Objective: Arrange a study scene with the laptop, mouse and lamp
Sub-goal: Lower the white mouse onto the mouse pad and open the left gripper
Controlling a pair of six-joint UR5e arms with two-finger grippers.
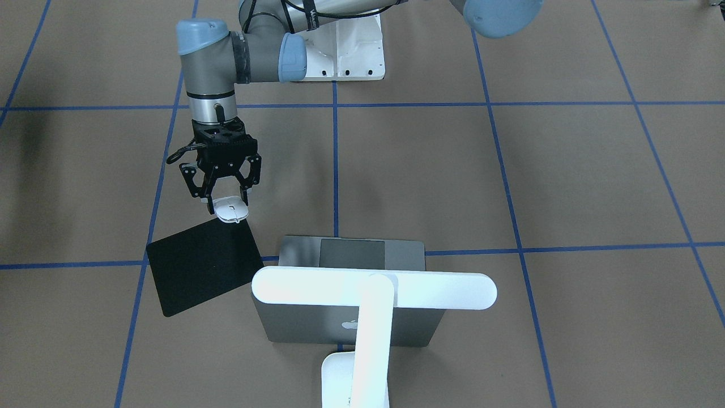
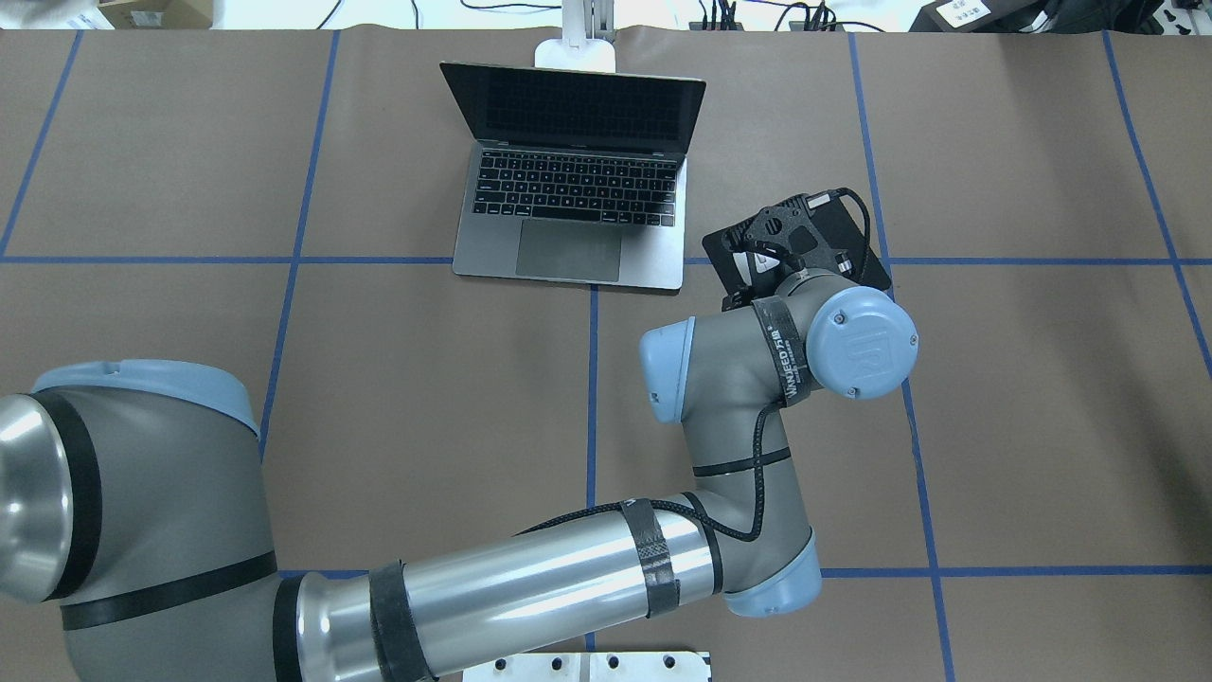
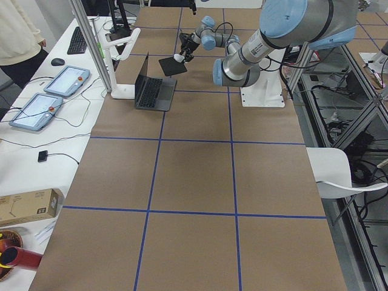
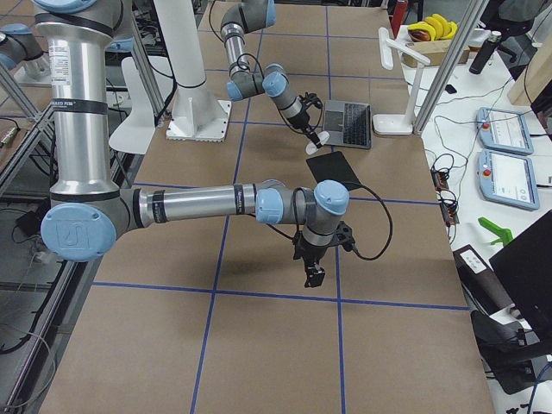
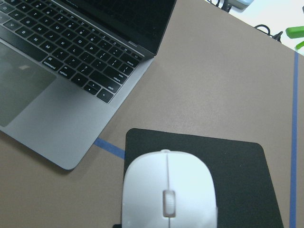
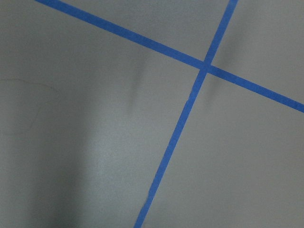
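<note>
- The left gripper (image 1: 226,201) is pinching the mouse (image 1: 231,211) by its sides. Its jaws are standing partly closed, no wider than the white shell.
- In the front-facing view the gripper is pointing down in the left half of the frame. The mouse is hanging over the upper right corner of a black mouse pad (image 1: 198,266).
- The left wrist view is showing the mouse at the bottom centre, over the pad's near edge. It is not touching the pad.
- The left arm (image 2: 587,568) is reaching across the overhead frame from lower left, bending at the elbow and folding up toward the pad right of centre.
- The laptop (image 2: 578,189) is sitting open in the upper middle of the overhead frame with its screen dark, just left of the pad.
- The lamp (image 1: 374,289) is standing behind the laptop's lid, its bar head crossing the lower middle of the front-facing frame.
- The right gripper (image 4: 312,278) is pointing down over the table (image 4: 259,345) in the middle of the right-side view. Its arm is stretching low from the left, and how far its jaws are parted cannot be told.
</note>
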